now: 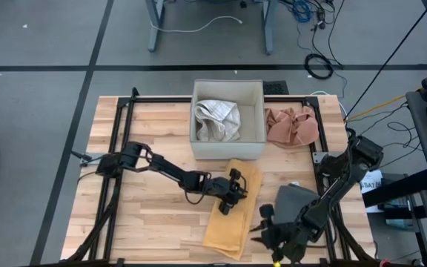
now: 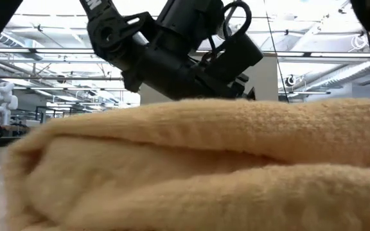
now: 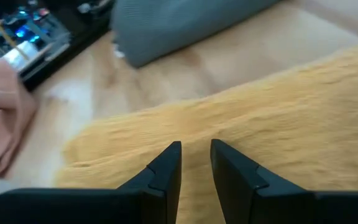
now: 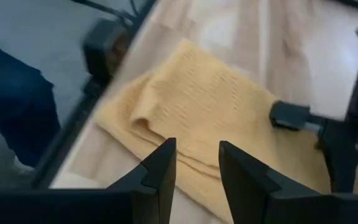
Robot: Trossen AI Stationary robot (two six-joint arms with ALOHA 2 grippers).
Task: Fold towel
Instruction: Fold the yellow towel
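hovering over the folded yellow towel point(image 1: 232, 211), left pincer point(image 3: 196, 163) and right pincer point(image 4: 196, 163) stand slightly parted, empty.

Both arms are showing as matte black jointed links with rounded housings. The left gripper point(image 3: 194, 163) is ending in two flat, wedge-shaped black fingers, as is the right gripper point(image 4: 196, 163). A thin black cable is looping over the wrist housing in the low view.
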